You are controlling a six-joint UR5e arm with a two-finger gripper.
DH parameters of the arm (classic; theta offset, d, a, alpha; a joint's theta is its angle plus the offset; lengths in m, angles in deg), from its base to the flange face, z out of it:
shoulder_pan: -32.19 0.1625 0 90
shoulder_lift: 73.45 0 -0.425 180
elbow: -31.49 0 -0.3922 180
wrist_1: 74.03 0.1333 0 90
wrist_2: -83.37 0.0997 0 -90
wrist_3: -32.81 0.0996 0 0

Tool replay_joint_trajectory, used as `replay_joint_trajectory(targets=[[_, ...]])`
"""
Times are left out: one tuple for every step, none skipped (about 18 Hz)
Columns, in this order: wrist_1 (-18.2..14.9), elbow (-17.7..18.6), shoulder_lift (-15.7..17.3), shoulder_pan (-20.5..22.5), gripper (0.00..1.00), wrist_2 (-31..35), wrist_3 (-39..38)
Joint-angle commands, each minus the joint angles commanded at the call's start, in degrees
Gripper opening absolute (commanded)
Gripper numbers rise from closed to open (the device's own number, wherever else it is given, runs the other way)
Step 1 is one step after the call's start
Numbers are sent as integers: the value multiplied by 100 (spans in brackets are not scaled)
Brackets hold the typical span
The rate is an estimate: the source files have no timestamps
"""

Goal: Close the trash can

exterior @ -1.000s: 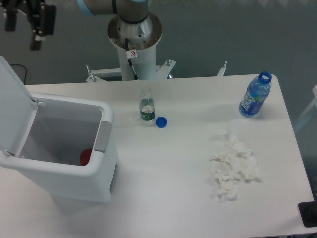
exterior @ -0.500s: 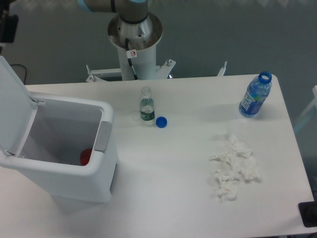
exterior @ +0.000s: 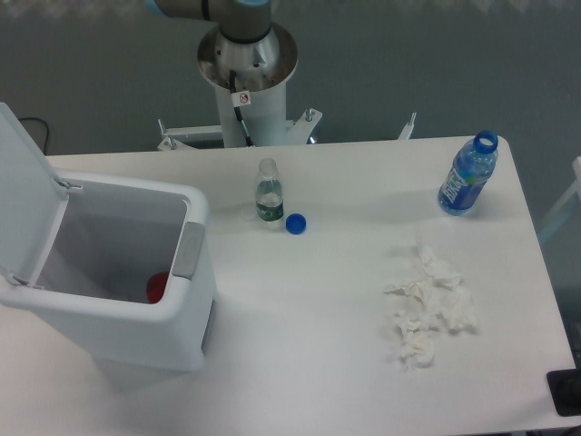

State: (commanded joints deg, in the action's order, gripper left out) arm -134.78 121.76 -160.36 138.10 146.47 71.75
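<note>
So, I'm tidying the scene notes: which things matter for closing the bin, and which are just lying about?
For the job:
trash can
its open lid
grey latch strip

Lying about:
small clear bottle
blue cap
blue bottle
crumpled tissues
red item in the can

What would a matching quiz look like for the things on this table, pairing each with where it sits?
Things:
1. large white plastic trash can
2. blue plastic bottle
3. small blue round cap
4. crumpled white tissues

Places:
A. far right corner
B. left side, lid up
C. near right side
D. beside the small clear bottle

Pairs: 1-B, 2-A, 3-D, 4-C
</note>
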Motion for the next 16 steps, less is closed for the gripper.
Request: replay_joint_trajectory(targets=[[150, -53, -114, 0, 100, 44, -61], [221, -123, -202, 0, 100, 105, -140], [230, -185, -282, -9, 100, 175, -167], [230, -220, -335, -9, 100, 228, -167], [230, -255, -387, -9, 100, 246, -167], [239, -290, -423, -9, 100, 255, -176], [239, -317, -449, 0, 100, 273, -185], [239, -334, -484, 0, 100, 403, -211], [239, -343, -502, 0, 100, 579, -229], [239, -335, -502, 0, 100, 676, -237], [239, -343, -502, 0, 100, 695, -237], [239, -343, -502, 9, 100, 703, -255], [239, -335, -502, 9, 100, 756, -264], [239, -335, -511, 9, 100, 835, -264], [239, -335, -511, 17, 100, 931, -264], [248, -335, -502, 26, 100, 984, -264]])
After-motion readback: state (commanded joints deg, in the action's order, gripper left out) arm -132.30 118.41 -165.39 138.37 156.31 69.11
